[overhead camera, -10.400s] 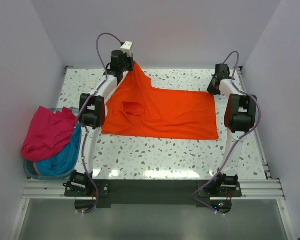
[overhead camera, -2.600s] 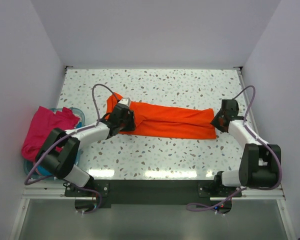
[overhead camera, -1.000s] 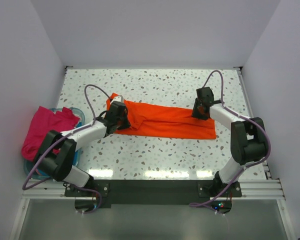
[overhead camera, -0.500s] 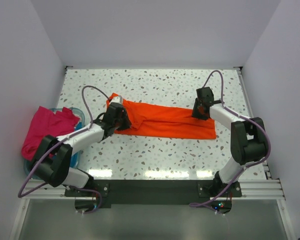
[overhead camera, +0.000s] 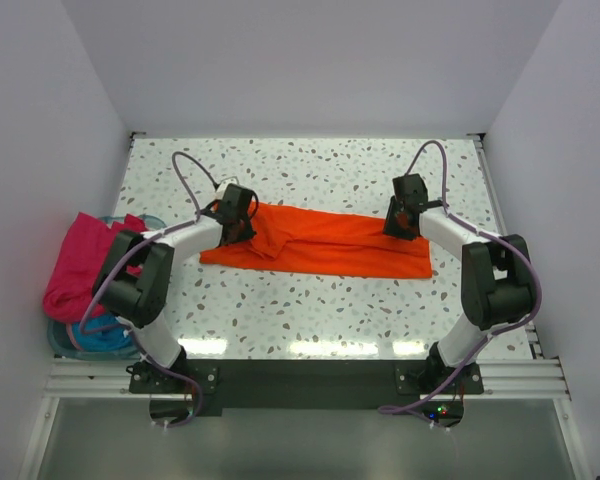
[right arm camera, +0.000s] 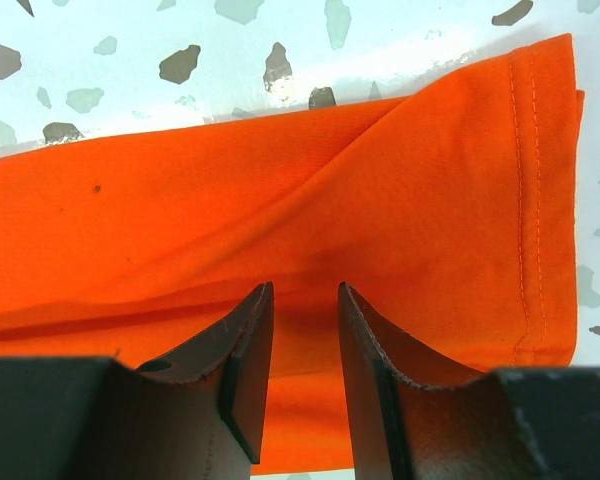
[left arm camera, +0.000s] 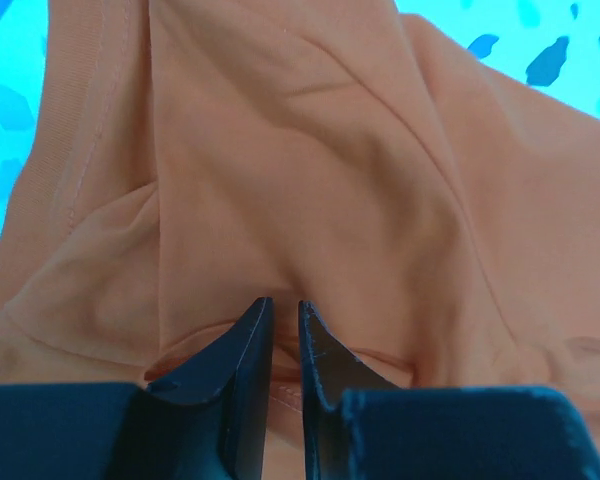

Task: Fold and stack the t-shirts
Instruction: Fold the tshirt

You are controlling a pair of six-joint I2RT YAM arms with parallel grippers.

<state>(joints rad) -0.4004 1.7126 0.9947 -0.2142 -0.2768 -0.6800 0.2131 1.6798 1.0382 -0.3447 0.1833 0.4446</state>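
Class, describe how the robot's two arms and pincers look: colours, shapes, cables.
Both the left arm and right arm have white link shells, black joints and black bases. A lilac cable loops along each. Left pincer and right pincer each have two dark, tapered fingers.

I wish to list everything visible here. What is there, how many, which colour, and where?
table: 1, white, dark-speckled
tub: 1, pale blue, at table's left edge
orange t-shirt: 1, orange, long folded strip, table middle
pink t-shirt: 1, magenta-pink, draped over tub
teal cloth: 1 heap, teal-blue, in tub
left gripper: 1, black, orange t-shirt's left end
right gripper: 1, black, jaws apart, orange t-shirt's right end
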